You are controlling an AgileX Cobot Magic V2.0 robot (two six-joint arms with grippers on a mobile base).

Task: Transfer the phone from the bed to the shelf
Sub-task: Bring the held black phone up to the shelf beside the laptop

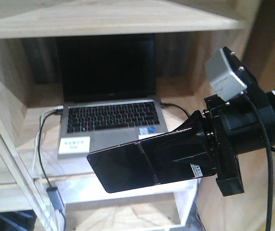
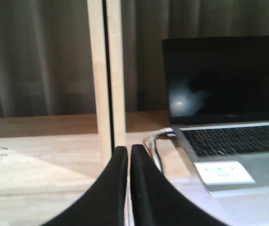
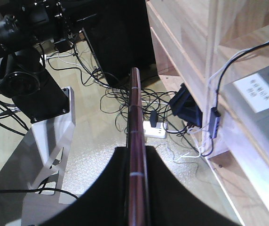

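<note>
Pale wooden boards of the shelf (image 1: 104, 19) fill the front-facing view, with an open laptop (image 1: 111, 120) taking up much of the middle compartment. We see the right gripper (image 1: 166, 154) reaching in from the right, pinching the phone (image 1: 123, 168) at the end that carries a small white label (image 1: 197, 169). The phone's long axis runs leftward out of the gripper, its glossy face tilted up. Its free end hangs in front of the board's front edge, just below the laptop. We judge it is not yet over the board, though depth is hard to read here. The bed is nowhere in view, and the left arm does not show.

From the left wrist, we look straight at a shelf upright (image 2: 106, 70) with dark curtains behind. The left gripper (image 2: 129, 155) has its fingers pressed together on nothing. The laptop (image 2: 228, 117) sits off to the right, cut by the frame, and the phone is out of sight.

From the right wrist, the phone (image 3: 134, 108) shows edge-on, a thin line pointing straight ahead between the right gripper's (image 3: 135, 150) fingers. The shelf (image 3: 186, 37) and a corner of the laptop (image 3: 266, 89) lie to the right, so the phone runs along the shelf front, not into it. We judge the coming move turns on swinging it rightward onto bare board. How much free board remains is cut off. Below is floor with tangled cables (image 3: 125, 94).
</note>
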